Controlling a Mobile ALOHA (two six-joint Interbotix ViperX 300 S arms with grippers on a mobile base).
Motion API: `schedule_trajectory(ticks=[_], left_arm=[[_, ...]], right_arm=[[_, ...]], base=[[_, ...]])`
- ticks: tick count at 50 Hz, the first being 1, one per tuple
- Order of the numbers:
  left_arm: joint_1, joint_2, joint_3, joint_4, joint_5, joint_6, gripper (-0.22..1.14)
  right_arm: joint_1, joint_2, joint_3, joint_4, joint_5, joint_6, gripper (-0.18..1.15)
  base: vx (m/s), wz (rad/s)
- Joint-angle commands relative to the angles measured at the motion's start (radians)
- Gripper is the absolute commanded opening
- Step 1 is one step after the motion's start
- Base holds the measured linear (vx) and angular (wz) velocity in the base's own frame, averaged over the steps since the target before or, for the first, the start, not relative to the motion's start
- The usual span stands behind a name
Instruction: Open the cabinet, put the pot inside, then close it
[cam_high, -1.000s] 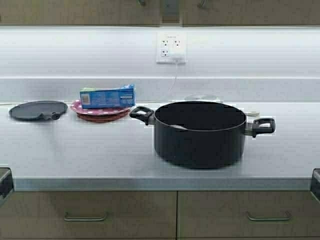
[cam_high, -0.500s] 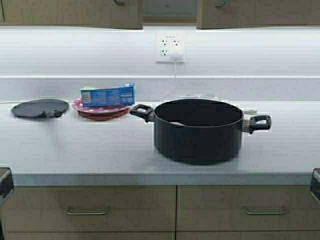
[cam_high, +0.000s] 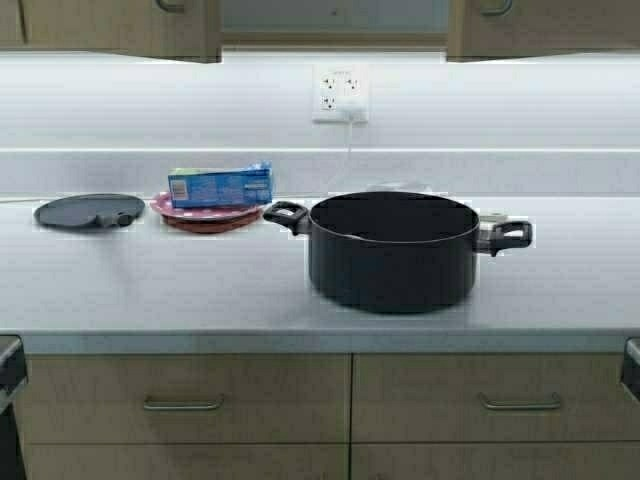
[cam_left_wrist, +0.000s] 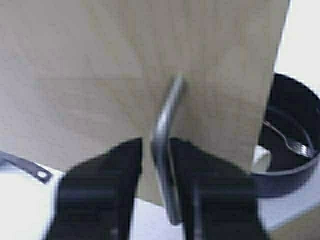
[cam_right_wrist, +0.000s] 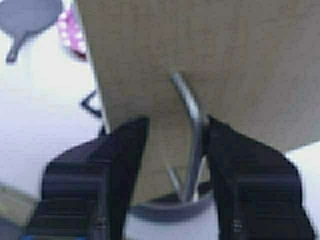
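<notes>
The black pot (cam_high: 390, 255) stands on the white counter (cam_high: 150, 290), right of centre. The cabinet's two doors (cam_high: 120, 25) (cam_high: 540, 25) stand apart at the top edge, with a dark gap between them. Neither arm shows in the high view. My left gripper (cam_left_wrist: 156, 150) is shut on the left door's metal handle (cam_left_wrist: 165, 125), against the door (cam_left_wrist: 100, 75). My right gripper (cam_right_wrist: 176, 130) is open around the right door's handle (cam_right_wrist: 192, 125); the bar rests against one finger. The pot shows below both doors (cam_left_wrist: 295, 130) (cam_right_wrist: 170, 207).
A flat dark frying pan lies at the far left of the counter. Red plates (cam_high: 205, 215) carry a blue box (cam_high: 220, 186). A wall outlet (cam_high: 341, 94) with a cord is behind the pot. Base cabinet drawers (cam_high: 180, 403) are below.
The two cabinet doors have swung further apart and the gap between them has widened. The robot has moved back: the counter and pot sit higher and smaller in the high view.
</notes>
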Motion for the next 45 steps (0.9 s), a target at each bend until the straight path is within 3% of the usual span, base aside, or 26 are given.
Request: schedule_trajectory(ticks=[1,8,13,17,19,23,25,33,45], left_arm=[[0.003,-0.097,0.034,0.011,0.055,-0.002,1.0],[0.0,-0.253,0.081,0.005,0.15,-0.002,0.7],[-0.032,-0.356,0.087,-0.015,0.27,-0.008,0.23],[-0.101,-0.391,0.081,-0.038,0.282,-0.005,-0.12],[-0.137,-0.388,0.069,-0.054,0.279,-0.014,-0.13],[-0.212,-0.354,0.048,-0.086,0.265,-0.012,0.02],[-0.256,-0.31,0.031,-0.104,0.241,-0.011,0.08],[-0.356,-0.137,-0.011,-0.106,0.078,-0.023,0.02],[-0.353,0.094,-0.081,-0.104,-0.094,-0.021,0.03]], right_arm=[[-0.005,-0.094,-0.005,-0.066,0.163,0.009,1.01],[-0.002,-0.247,0.014,-0.11,0.325,0.06,0.98],[0.031,-0.347,0.018,-0.086,0.39,0.117,0.88],[0.081,-0.4,0.021,-0.061,0.38,0.149,0.62],[0.112,-0.407,0.021,-0.051,0.364,0.156,0.44],[0.178,-0.391,0.032,-0.034,0.272,0.152,0.03],[0.213,-0.37,0.041,-0.032,0.204,0.153,-0.09],[0.261,-0.253,0.061,-0.037,0.025,0.161,0.11],[0.241,-0.044,0.031,-0.058,-0.144,0.153,0.06]], base=[[-0.04,0.0],[-0.03,0.0],[0.0,-0.02],[0.02,-0.02],[0.0,0.07],[-0.01,0.01],[-0.01,0.0],[0.0,0.0],[0.0,0.0]])
